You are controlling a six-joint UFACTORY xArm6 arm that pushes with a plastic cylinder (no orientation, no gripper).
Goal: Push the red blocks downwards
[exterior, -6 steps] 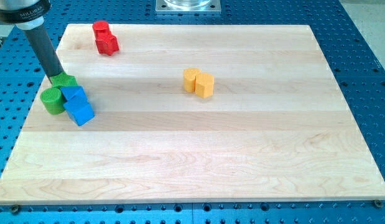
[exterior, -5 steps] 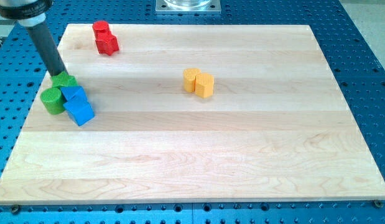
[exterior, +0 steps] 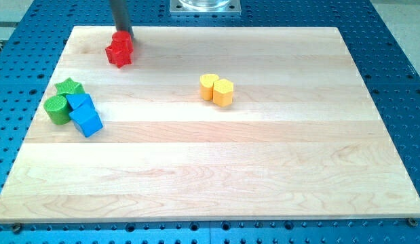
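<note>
Red blocks (exterior: pixel 119 51) stacked top-to-bottom, below my tip (exterior: pixel 123 34)

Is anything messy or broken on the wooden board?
Nothing looks broken or spilled. The red blocks sit near the view's top with my tip right above them. The green, blue and yellow blocks sit in tidy little clusters.

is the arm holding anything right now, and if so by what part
Nothing is held; the arm has only a rod. My tip sits at the upper edge of the red blocks, apparently touching them, placed to push them toward the view's bottom.
</note>
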